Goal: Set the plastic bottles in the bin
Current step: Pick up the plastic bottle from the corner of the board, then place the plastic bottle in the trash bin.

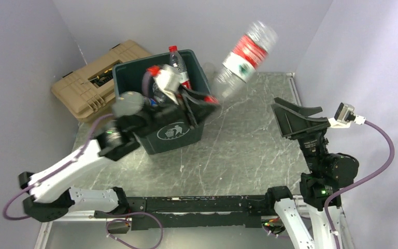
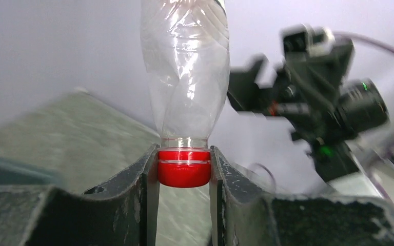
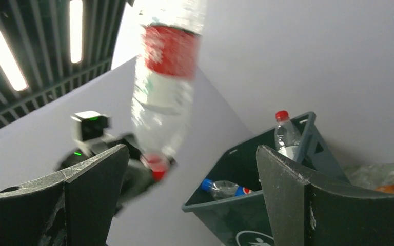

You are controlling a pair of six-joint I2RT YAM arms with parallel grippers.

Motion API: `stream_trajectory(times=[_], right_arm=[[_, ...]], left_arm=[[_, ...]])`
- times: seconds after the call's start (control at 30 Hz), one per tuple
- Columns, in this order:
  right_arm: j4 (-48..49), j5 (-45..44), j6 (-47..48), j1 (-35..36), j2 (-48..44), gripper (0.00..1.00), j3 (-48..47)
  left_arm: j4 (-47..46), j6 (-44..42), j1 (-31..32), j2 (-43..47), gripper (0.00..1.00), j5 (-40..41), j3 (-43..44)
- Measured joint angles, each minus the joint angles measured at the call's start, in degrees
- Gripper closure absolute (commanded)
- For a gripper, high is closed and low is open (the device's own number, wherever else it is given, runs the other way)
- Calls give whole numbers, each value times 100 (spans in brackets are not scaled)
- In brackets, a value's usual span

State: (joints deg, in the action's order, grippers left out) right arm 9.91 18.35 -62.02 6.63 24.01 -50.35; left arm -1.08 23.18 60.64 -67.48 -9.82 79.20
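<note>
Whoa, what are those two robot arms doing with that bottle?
The left claw is pinching a clear bottle by its red cap and holding it up in the air close to the green bin. The right claw is wide open and holds nothing. A few other bottles are inside the bin, so this one probably goes in next.

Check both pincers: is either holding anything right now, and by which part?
The left pincer holds a clear plastic bottle by its red cap, pinched from both sides. The right pincer is open and holds nothing.
</note>
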Motion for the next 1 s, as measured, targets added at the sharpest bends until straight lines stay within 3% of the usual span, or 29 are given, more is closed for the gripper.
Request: stream_trajectory(times=[0.23,0.33,0.43,0.53,0.57,0.6,0.63,0.67,0.77,1.0], right_arm=[[-957,-339,682,107,131,0,-286],[-1209,-472,841,125,234,0,-221],[-1351,-501,953,142,481,0,-197],[-1373,-463,1008,144,833,0,-138],[-1379,-444,1016,144,940,0,-133],[-1388,-426,1029,144,1080,0,-133],[-1394,-404,1054,144,1241,0,-133],[-1403,-385,1069,144,1351,0,-136],[-1585,-260,1150,151,1790,0,-262],[-2000,-422,1491,654,2785,0,-1115]], left_arm=[[3595,-968,4,214,100,3488,3547],[5047,-1014,2,142,100,4575,4513],[6170,-966,-90,-76,100,5147,4658],[6905,-981,-573,-586,97,5077,4197],[7047,-1008,-782,-756,82,4953,4024],[7130,-1034,-1005,-1005,56,4809,3821],[7195,-1051,-1152,-1200,39,4708,3674],[7267,-1075,-1316,-1421,26,4612,3512],[7414,-1193,-1539,-1727,3,4476,3338],[7084,-1196,-1556,-1123,0,4463,3412]])
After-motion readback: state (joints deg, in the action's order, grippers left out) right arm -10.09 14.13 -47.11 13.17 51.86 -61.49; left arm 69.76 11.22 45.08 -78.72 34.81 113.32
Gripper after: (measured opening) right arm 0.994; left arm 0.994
